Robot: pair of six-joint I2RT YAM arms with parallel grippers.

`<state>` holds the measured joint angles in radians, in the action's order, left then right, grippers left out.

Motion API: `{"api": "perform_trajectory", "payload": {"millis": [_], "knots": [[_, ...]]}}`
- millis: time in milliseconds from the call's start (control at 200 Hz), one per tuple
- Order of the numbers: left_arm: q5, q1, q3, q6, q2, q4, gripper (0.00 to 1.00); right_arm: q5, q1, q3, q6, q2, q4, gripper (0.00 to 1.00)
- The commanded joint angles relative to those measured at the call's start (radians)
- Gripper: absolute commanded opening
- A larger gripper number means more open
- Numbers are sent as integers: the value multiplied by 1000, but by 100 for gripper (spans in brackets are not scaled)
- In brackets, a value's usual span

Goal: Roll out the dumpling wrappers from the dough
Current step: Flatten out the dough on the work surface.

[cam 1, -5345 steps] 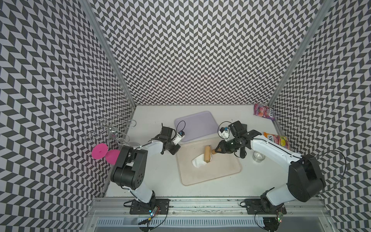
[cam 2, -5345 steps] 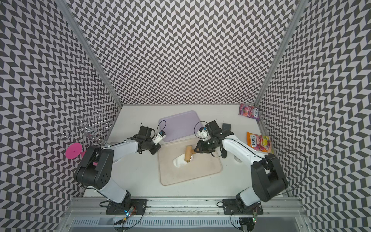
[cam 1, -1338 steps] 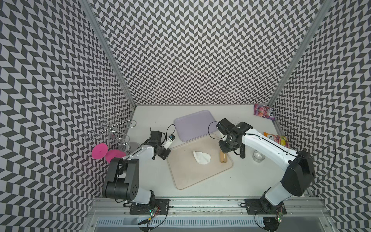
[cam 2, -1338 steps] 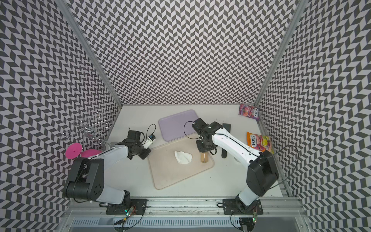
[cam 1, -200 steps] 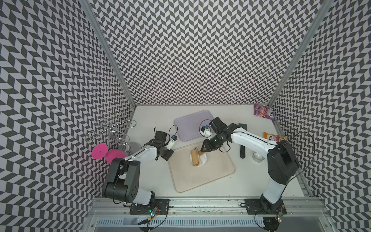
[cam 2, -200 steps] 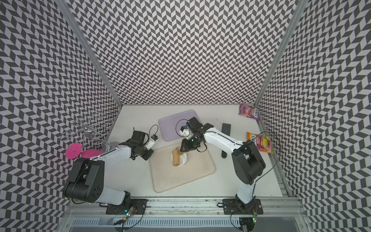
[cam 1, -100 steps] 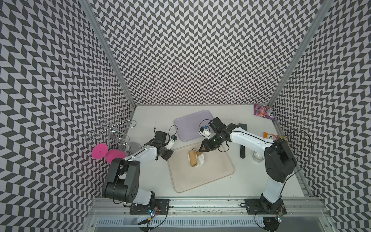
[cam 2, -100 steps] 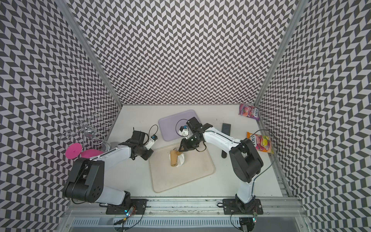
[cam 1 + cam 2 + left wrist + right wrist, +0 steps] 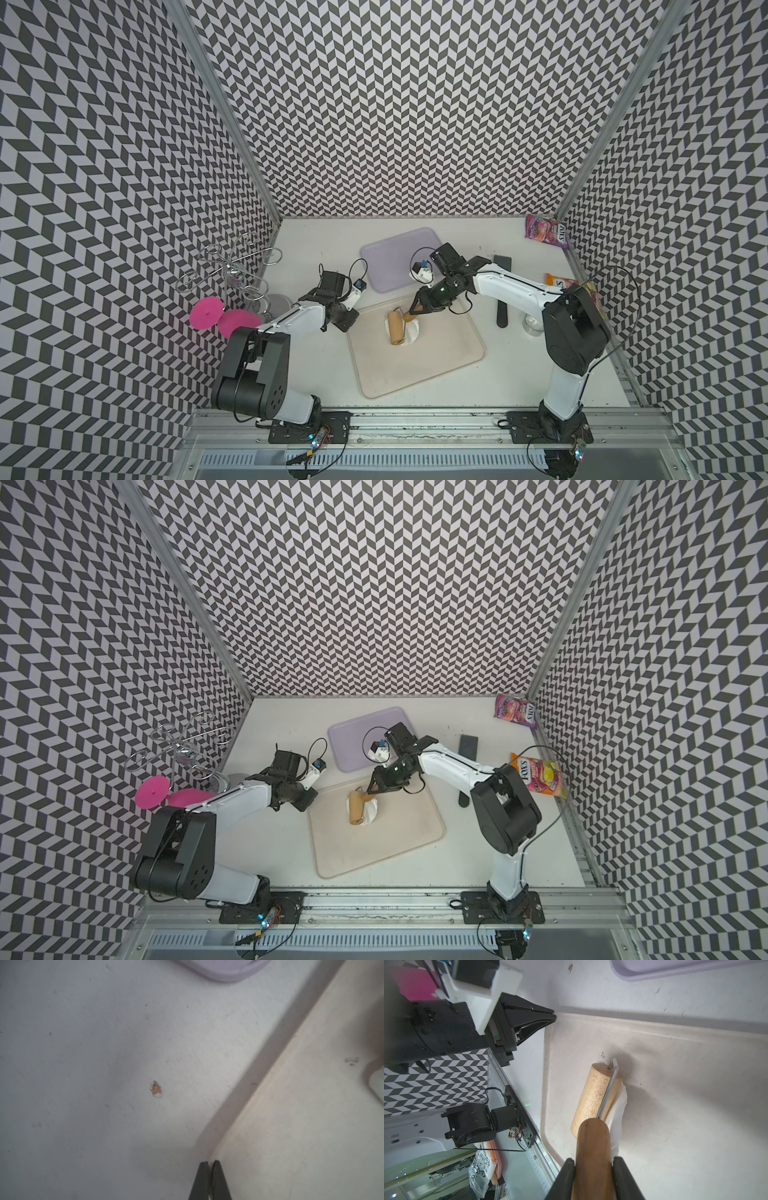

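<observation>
Top views: right tool [image 9: 415, 311] is clamped on the handle of the wooden roller [image 9: 397, 329]. The drum lies on the dough [image 9: 412, 332], a flattened white patch on the beige board [image 9: 436, 365], towards the corner nearest the left arm. Left tool [image 9: 348, 325] is pinched closed at that corner. Lavender tray [image 9: 395, 259] sits just behind the board on the worktop [image 9: 316, 374]. Both top views agree.

Left wrist: left tool [image 9: 210, 1162] fingers fully together, tips at the board [image 9: 301, 1126] rim. Small orange speck [image 9: 156, 1089] on the worktop nearby.

Right wrist: right tool [image 9: 593, 1160] narrow, both fingers pressed on the roller handle. Dough [image 9: 619, 1105] pokes out along one side of the drum.
</observation>
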<state>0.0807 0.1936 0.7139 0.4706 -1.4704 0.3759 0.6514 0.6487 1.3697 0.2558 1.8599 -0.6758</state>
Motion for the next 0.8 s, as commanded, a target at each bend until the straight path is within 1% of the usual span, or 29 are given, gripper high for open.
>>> {"api": "perform_trajectory", "payload": {"millis": [0, 250, 376, 486, 531, 671, 796], "knots": [[87, 23, -19, -4, 4, -2, 0, 26, 52, -21, 14, 25, 33, 0], [87, 23, -21, -6, 4, -2, 0, 109, 46, 1, -5, -131, 49, 0], [85, 23, -22, -5, 5, -2, 0, 191, 25, -67, 31, -222, 125, 0], [86, 23, -23, -6, 8, -2, 0, 254, 7, -148, 72, -274, 196, 0], [87, 23, -23, -6, 8, -2, 0, 221, 4, -170, 77, -283, 192, 0], [87, 23, -22, -7, 8, -1, 0, 41, 4, -177, 25, -277, 75, 0], [87, 23, -21, -7, 10, 1, 0, -169, 4, -193, 5, -261, -36, 0]]}}
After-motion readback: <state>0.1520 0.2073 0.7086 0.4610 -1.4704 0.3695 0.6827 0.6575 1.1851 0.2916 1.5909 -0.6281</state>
